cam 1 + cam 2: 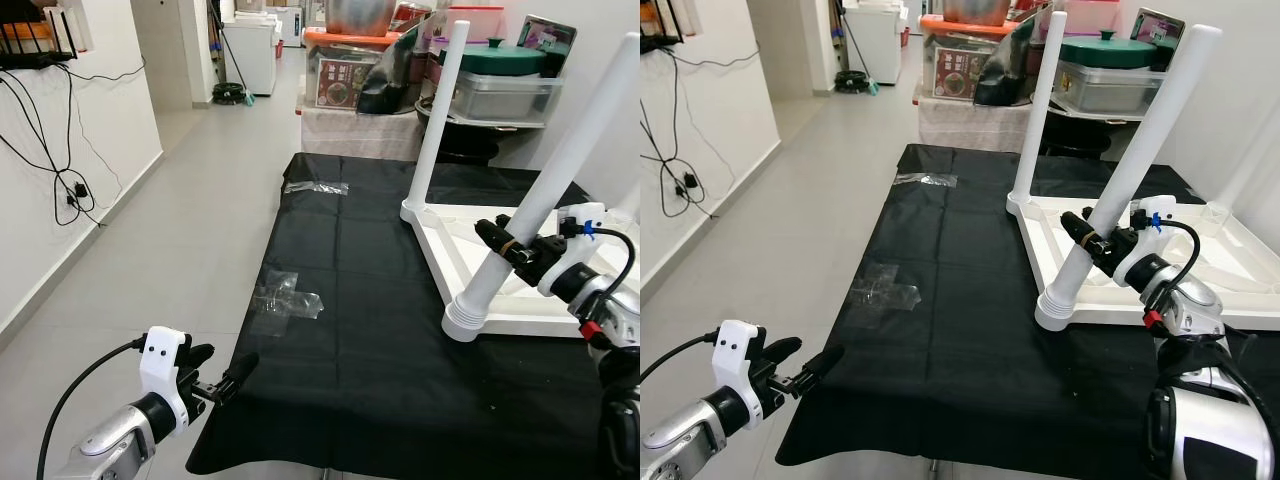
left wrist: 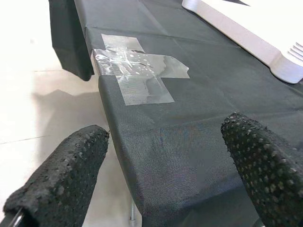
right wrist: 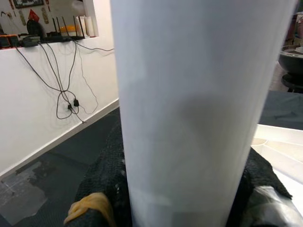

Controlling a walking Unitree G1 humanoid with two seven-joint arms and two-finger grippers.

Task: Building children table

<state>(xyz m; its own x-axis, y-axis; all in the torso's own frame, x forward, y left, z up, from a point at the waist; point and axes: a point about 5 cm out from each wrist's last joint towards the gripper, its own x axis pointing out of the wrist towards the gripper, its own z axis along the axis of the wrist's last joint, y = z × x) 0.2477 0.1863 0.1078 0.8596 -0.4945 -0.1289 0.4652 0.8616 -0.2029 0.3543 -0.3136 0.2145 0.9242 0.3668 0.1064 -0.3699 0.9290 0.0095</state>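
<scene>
1. One black cloth is covering the work surface; its near corner is hanging over the edge just beside the left gripper, with bare grey floor stretching away on that side of the cloth.
2. Two patches of clear tape are sticking to the cloth along that same edge, one near the left gripper, one further off.
3. Lying upside down on the far side of the cloth from the left gripper is the white table top, with one leg standing upright at its far corner.
4. Closing around a second, leaning table leg partway up is the right gripper, while the leg's ribbed foot is resting at the table top's near corner.
5. Hovering with its fingers spread apart, the left gripper is holding nothing.
</scene>
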